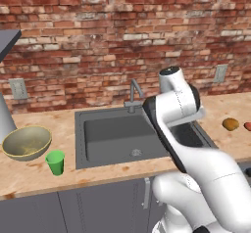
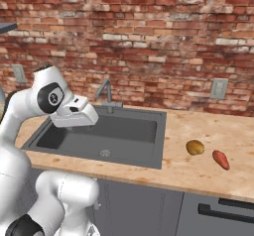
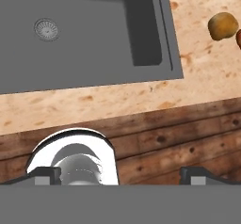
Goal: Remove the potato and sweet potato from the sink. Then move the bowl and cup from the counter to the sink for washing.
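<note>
The golden-brown potato [image 1: 230, 124] [image 2: 195, 147] [image 3: 223, 25] lies on the counter right of the sink [image 1: 112, 134] [image 2: 124, 131] [image 3: 94, 44]. The orange-red sweet potato [image 1: 248, 126] [image 2: 221, 159] [image 3: 238, 38] lies just beside it. Left of the sink, the olive-yellow bowl [image 1: 27, 142] stands on the counter with the green cup [image 1: 55, 162] in front of it. My gripper [image 3: 121, 175] hangs open and empty above the sink's front right part, looking down. The basin holds nothing.
A grey tap [image 1: 133, 95] [image 2: 106, 93] rises behind the basin, and the round drain [image 3: 46, 29] sits in its floor. A brick wall with outlets [image 2: 218, 88] backs the counter. The counter's front edge [image 3: 117, 110] drops to cabinets and a wooden floor.
</note>
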Motion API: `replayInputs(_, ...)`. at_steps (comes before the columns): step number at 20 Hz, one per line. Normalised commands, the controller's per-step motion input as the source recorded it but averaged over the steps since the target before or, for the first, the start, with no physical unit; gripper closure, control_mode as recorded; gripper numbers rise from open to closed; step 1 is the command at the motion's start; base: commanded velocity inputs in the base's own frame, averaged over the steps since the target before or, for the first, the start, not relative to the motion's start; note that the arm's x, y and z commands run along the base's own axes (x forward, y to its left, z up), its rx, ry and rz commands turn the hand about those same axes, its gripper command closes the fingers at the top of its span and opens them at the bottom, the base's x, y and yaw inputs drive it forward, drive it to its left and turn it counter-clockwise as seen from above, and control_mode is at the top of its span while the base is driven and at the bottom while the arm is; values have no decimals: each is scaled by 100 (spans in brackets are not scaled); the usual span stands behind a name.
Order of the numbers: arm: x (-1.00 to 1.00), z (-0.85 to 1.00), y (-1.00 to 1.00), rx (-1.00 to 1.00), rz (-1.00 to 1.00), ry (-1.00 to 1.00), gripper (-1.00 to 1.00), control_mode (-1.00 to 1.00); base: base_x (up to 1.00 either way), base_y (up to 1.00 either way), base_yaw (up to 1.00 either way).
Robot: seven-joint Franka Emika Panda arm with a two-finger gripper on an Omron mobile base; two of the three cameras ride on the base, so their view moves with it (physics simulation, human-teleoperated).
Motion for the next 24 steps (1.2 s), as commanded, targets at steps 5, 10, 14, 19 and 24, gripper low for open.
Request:
replayInputs(5,-4,0,46,0,0,0,-100,-100,0,0,0)
replayInputs(10,-2,0,50,0,0,0,-100,-100,0,0,0)
replayInputs(14,-3,0,45,0,0,0,-100,-100,0,0,0)
replayInputs(19,-2,0,47,0,0,0,-100,-100,0,0,0)
replayInputs(24,0,0,47,0,0,0,-100,-100,0,0,0)
